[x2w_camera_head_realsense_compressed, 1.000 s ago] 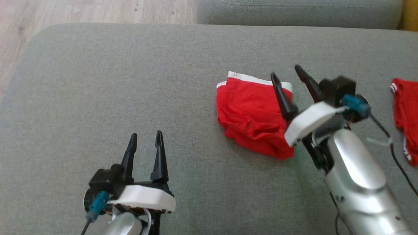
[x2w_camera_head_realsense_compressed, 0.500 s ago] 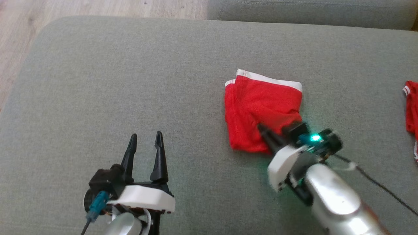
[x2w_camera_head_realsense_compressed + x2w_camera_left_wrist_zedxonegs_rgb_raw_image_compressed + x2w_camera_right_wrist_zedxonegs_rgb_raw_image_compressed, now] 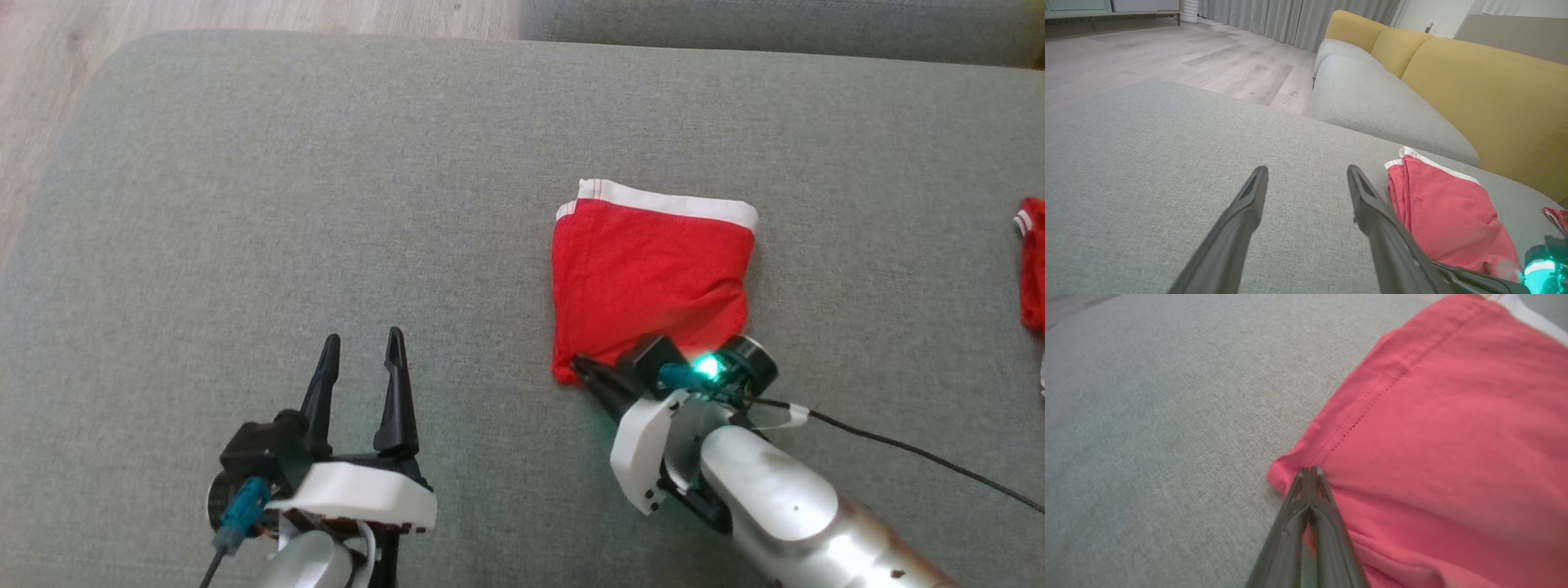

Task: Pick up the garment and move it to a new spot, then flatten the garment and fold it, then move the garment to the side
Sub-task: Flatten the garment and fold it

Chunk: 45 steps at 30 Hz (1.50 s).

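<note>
You had the garment (image 3: 649,278) lying right of centre on the grey-green cushion (image 3: 326,204), folded into a rough square of red cloth. Its white band (image 3: 665,202) ran along the far edge, stacked layers showed at its left side, and the near edge was creased and rumpled. Your right gripper (image 3: 581,365) sat at the garment's near left corner, its fingers pressed together with a little red cloth pinched between them. Your left gripper (image 3: 363,341) was well apart to the left, above bare cushion, its fingers spread and holding nothing. A second red cloth (image 3: 1033,261) lay at the cushion's far right. Beyond the cushion you had a pale wooden floor (image 3: 1167,53), another grey sofa seat (image 3: 1372,102) with yellow backrests (image 3: 1486,94), and grey curtains (image 3: 1298,20).
</note>
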{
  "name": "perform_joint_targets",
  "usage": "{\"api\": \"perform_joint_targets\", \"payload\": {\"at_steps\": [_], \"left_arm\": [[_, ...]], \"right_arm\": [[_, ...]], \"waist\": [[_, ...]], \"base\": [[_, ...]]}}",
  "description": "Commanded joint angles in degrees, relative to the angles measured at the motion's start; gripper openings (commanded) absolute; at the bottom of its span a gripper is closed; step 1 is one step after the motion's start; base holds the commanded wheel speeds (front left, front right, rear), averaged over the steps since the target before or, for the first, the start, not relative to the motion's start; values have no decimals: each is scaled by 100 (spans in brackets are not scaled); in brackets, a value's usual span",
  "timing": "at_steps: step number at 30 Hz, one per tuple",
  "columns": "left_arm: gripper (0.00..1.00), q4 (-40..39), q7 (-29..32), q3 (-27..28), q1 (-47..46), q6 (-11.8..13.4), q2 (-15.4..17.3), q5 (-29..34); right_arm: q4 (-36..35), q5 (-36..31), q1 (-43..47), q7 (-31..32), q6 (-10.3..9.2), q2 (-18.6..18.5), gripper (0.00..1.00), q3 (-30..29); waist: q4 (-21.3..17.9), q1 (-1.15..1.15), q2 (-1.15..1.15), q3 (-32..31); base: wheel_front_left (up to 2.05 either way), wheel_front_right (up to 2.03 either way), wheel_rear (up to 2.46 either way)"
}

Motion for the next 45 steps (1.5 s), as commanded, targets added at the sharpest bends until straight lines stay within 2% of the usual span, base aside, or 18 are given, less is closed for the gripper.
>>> {"api": "perform_joint_targets", "payload": {"at_steps": [1,6,8,9,11,13,14,21,22,24,30,37,45], "left_arm": [[100,-145,-72,262,-169,3,58,-32],[100,-132,-82,290,-155,5,68,-33],[100,-136,-85,299,-145,7,77,-30],[100,-141,-86,299,-140,5,84,-26],[100,-149,-89,302,-135,1,105,-15],[100,-149,-93,306,-137,-12,131,1],[100,-145,-94,303,-146,-24,147,13],[100,-21,-105,275,-228,17,294,236],[100,45,-110,290,-200,52,306,266],[100,110,-118,323,-128,51,299,247],[100,320,-140,421,225,4,289,216],[100,505,-151,498,544,-95,256,296],[100,584,-154,712,677,-214,157,411]], "right_arm": [[-94,65,-99,-75,37,142,0,169],[-152,188,-177,-324,37,173,0,399],[-209,211,-196,-469,37,174,15,344],[-244,222,-191,-552,37,175,29,268],[-325,226,-161,-696,37,172,42,63],[-426,205,-94,-836,37,170,73,-227],[-482,186,-46,-896,37,169,100,-400],[-1046,-248,537,-1101,37,193,100,-1834],[-1268,-403,789,-1083,37,220,100,-2263],[-1522,-550,1074,-1054,37,250,100,-2695],[-2339,-821,2050,-865,37,315,100,-3629],[-3003,-472,2800,-775,37,322,100,-3986],[-3270,-379,3132,-692,37,323,100,-3968]], "waist": [[-11,0,0,-5],[-80,0,0,-69],[-121,0,0,-116],[-140,0,0,-143],[-191,0,0,-210],[-247,0,0,-285],[-272,0,0,-318],[-505,0,0,-615],[-571,0,0,-699],[-622,0,0,-784],[-718,0,0,-1011],[-742,0,0,-1078],[-741,0,0,-1086]], "base": [[0,0,0],[0,0,0],[0,0,0],[0,0,0],[0,0,0],[0,0,0],[0,0,0],[0,0,0],[0,0,0],[0,0,0],[0,0,0],[0,0,0],[0,0,0]]}}
